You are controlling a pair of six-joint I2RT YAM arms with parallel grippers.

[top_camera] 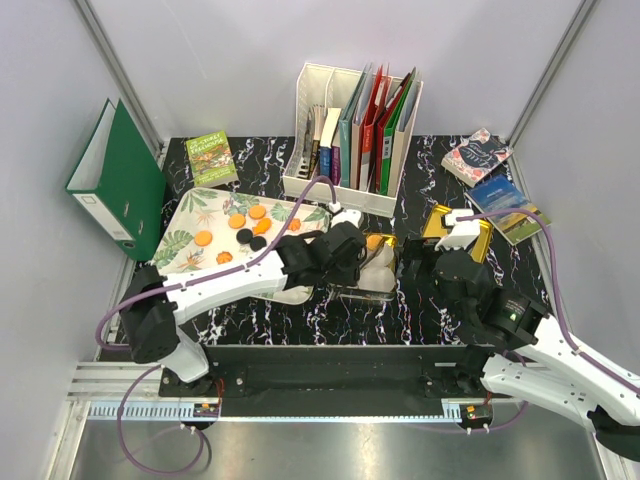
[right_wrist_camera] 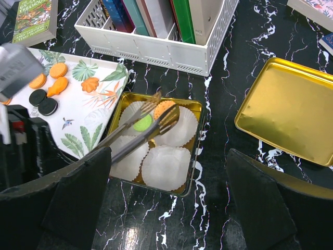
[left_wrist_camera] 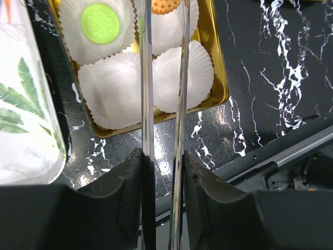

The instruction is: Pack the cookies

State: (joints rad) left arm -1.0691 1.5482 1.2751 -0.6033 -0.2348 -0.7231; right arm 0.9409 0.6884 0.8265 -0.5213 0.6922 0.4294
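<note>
My left gripper [left_wrist_camera: 164,156] is shut on metal tongs [left_wrist_camera: 146,78], whose tips pinch an orange cookie [left_wrist_camera: 165,5] over a white paper cup in the gold tin [left_wrist_camera: 220,78]. A green cookie [left_wrist_camera: 100,23] lies in the cup beside it; two nearer cups are empty. In the right wrist view the tongs [right_wrist_camera: 136,131] hold the orange cookie [right_wrist_camera: 165,108] next to the green cookie [right_wrist_camera: 141,123]. Several orange cookies [right_wrist_camera: 57,70] and two black cookies [right_wrist_camera: 37,97] lie on the leaf-print tray [right_wrist_camera: 99,112]. My right gripper [right_wrist_camera: 171,208] is open and empty, above the table just right of the tin.
The gold lid [right_wrist_camera: 291,109] lies right of the tin. A white file organizer [top_camera: 350,140] with folders stands behind it. A green binder [top_camera: 115,180] leans at the left wall. Books lie at the back left [top_camera: 211,158] and back right [top_camera: 478,157].
</note>
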